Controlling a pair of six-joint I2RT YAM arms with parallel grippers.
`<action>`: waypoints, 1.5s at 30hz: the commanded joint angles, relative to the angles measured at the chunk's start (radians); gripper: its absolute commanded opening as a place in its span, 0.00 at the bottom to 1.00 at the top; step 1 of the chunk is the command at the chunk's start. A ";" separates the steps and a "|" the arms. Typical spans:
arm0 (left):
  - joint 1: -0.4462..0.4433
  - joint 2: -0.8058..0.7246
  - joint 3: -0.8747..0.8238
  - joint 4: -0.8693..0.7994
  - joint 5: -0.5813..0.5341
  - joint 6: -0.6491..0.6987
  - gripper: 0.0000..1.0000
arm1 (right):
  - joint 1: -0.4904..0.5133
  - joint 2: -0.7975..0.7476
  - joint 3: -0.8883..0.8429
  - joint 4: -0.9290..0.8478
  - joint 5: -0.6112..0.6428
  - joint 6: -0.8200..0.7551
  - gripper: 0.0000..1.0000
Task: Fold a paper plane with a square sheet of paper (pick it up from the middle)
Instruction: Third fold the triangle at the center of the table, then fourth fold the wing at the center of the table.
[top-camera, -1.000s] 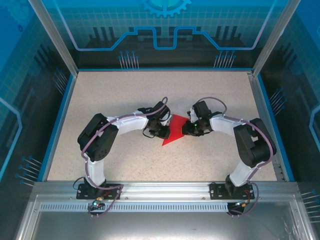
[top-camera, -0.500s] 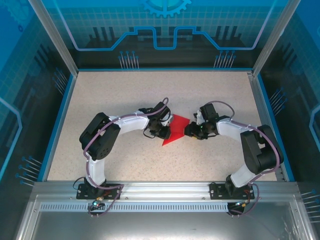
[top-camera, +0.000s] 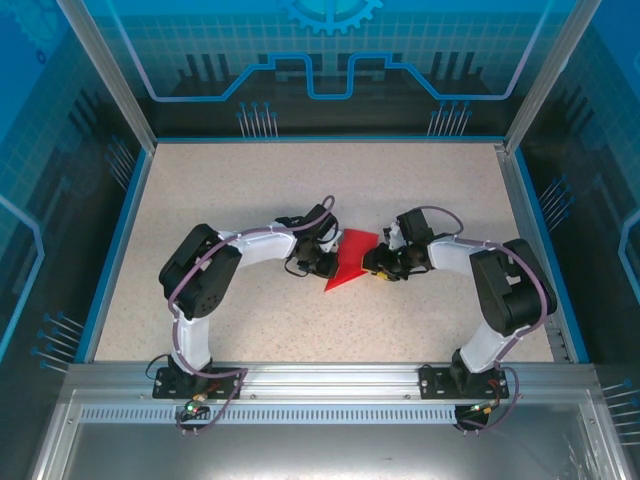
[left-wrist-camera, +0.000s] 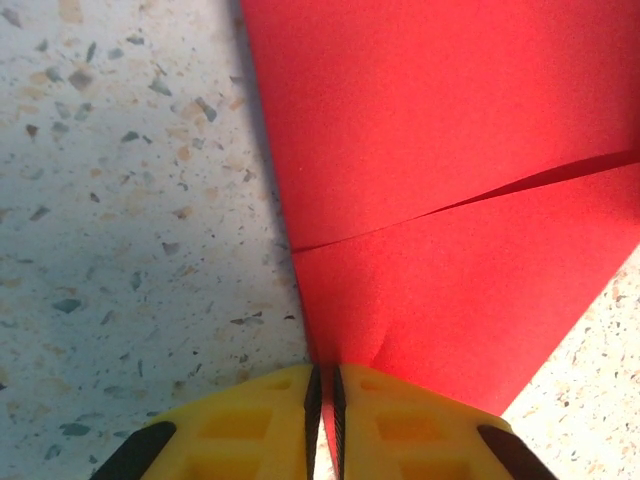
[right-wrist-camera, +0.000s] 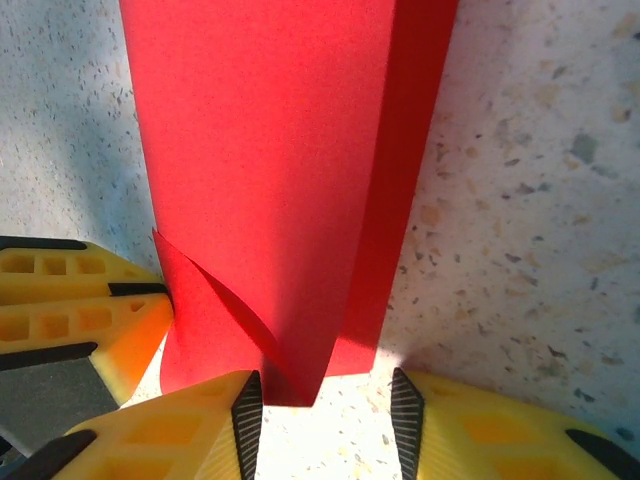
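Note:
The red sheet of paper (top-camera: 352, 258) lies on the table between both arms, folded into a narrow wedge whose tip points to the near left. My left gripper (top-camera: 325, 262) is at its left edge. In the left wrist view the yellow fingers (left-wrist-camera: 322, 375) are shut on the paper's (left-wrist-camera: 450, 150) edge, which sits pinched between the black pads. My right gripper (top-camera: 377, 262) is at the paper's right end. Its jaws (right-wrist-camera: 325, 400) stand open, with the end of the folded paper (right-wrist-camera: 270, 150) reaching between them beside the left pad. A loose flap curls up there.
The speckled table (top-camera: 250, 190) is bounded by a blue rim and transparent walls. In the right wrist view the left gripper's yellow fingers (right-wrist-camera: 90, 320) sit close at the left of the paper.
The right gripper has opened, drawn back slightly to the right, then come in again to the paper's end. The left gripper and the paper have stayed in place.

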 joint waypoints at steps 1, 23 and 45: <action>0.006 0.023 -0.024 -0.002 0.012 0.026 0.15 | -0.003 0.007 0.009 0.044 -0.046 0.027 0.40; 0.005 -0.019 -0.074 0.048 0.144 -0.063 0.16 | 0.021 -0.007 0.034 0.024 -0.048 0.016 0.13; -0.033 -0.090 -0.106 0.131 0.215 -0.229 0.17 | -0.003 -0.025 0.096 -0.211 -0.022 -0.161 0.06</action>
